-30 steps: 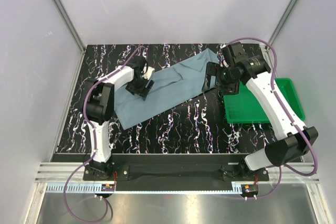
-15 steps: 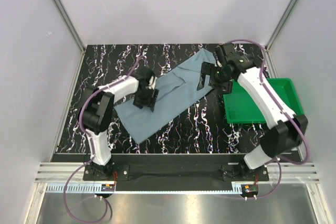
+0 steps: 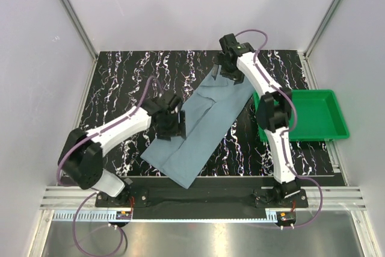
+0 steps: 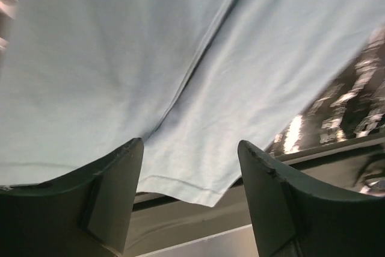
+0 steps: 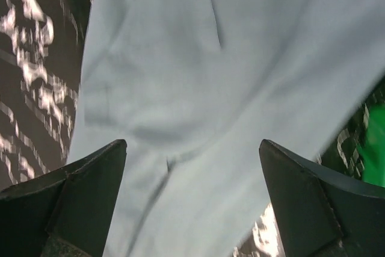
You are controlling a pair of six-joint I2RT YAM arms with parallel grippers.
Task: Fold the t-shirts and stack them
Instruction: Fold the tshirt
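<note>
The blue-grey t-shirt lies folded into a long strip running from the far middle of the table to its front edge, where the near corner overhangs. My left gripper is over the strip's left edge. In the left wrist view it is open, with the cloth beyond the fingers and the hem corner between them. My right gripper is at the strip's far end. In the right wrist view it is open over wrinkled cloth, gripping nothing.
A green plastic tray sits at the right edge of the black marbled table; a sliver of it shows in the right wrist view. The right arm reaches far over the table. White walls enclose the left, back and right sides.
The shirt has swung from lying slantwise left to right to running far to near. My left gripper moved nearer and rightward; my right gripper moved left and farther back.
</note>
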